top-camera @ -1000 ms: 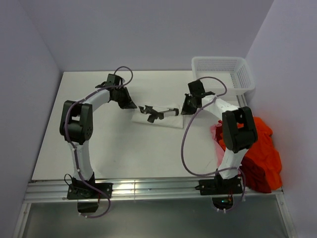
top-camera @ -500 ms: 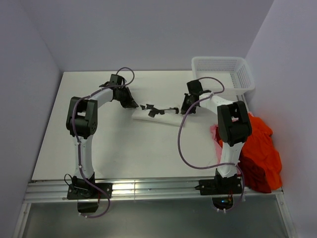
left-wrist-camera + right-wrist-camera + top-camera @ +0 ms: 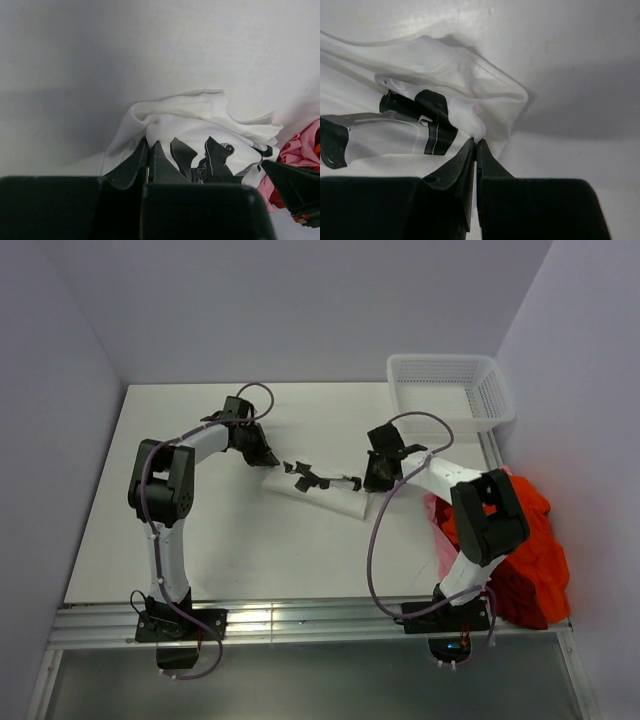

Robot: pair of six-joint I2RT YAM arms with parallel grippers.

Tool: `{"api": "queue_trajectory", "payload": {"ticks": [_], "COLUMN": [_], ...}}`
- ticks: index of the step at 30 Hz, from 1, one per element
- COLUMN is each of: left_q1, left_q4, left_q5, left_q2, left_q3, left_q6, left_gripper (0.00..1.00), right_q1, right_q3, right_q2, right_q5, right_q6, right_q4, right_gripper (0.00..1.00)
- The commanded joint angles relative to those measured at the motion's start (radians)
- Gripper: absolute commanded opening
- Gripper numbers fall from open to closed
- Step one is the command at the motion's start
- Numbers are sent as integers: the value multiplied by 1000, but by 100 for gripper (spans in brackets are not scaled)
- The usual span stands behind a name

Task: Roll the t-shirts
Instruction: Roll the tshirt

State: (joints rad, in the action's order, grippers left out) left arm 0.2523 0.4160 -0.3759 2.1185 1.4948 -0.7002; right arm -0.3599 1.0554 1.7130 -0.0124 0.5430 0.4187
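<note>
The white t-shirt (image 3: 335, 495) lies near the middle of the table (image 3: 200, 540), a little closer to the far edge than to the near one. It is bunched up into a long, thin bundle that runs from left to right. Its black print is crumpled on top. The bundle is loose and lumpy with folds sticking out, so I think this shirt is only partly rolled and needs more work to become a neat roll. The left gripper (image 3: 270, 458) is at the left end of the bundle. Its jaws are pressed together, and they look like they are pinching the edge of the white cloth. The right gripper (image 3: 372, 483) is at the right end. Its jaws are pressed together too, and the hem of the shirt sits right at their tips, so it seems to be pinching the cloth as well. Over at the right edge of the table, toward the near corner, the orange-red t-shirts (image 3: 530, 550) sit in a messy heap that hangs over the side. A bit of pink cloth (image 3: 437, 515) shows beside them. None of these are rolled yet, so most of the job is left to do. A white mesh basket (image 3: 500, 400) sits at the far right corner of the table, well apart from the white shirt, and no rolled shirt shows in it.
</note>
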Motion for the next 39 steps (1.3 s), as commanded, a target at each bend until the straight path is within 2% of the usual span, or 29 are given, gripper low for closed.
{"api": "queue_trajectory", "payload": {"ticks": [1,6,14,18,21,23,24,25,26,28,29,33,39], "left_q1": [-21,-21,-21,-21,-21,-21,-21,-21,-21,-21,-21,-15,54], "left_q4": [52,41,119,132,135,141,151,156,159,155,152,103,58], "left_q5": [144,131,135,132,135,138,144,149,150,144,132,66,20], "left_q2": [-34,-86,-173,-193,-204,-206,-207,-210,-215,-245,-273,-362,-428], "left_q3": [-39,-50,-13,-10,-13,-4,1,4,5,-1,-17,-88,-134], "left_q6": [45,39,67,82,84,85,87,87,87,85,84,65,57], "left_gripper": [0,0,2,23,29,34,40,42,43,44,45,52,57], "right_q1": [-37,-91,-91,-94,-93,-94,-94,-94,-96,-94,-94,-94,-94], "right_q3": [-99,-202,-196,-238,-270,-296,-304,-307,-313,-322,-325,-302,-275], "right_q2": [-94,-213,-254,-273,-286,-300,-303,-309,-315,-349,-366,-449,-503], "right_q5": [-103,-101,-67,-60,-64,-58,-60,-63,-78,-93,-106,-127,-121], "right_q6": [-2,40,29,34,40,44,48,48,52,51,49,40,43], "right_q4": [83,40,55,37,31,23,23,23,32,34,34,57,74], "right_gripper": [0,0,1,5,7,13,20,35,41,67,76,78,73]}}
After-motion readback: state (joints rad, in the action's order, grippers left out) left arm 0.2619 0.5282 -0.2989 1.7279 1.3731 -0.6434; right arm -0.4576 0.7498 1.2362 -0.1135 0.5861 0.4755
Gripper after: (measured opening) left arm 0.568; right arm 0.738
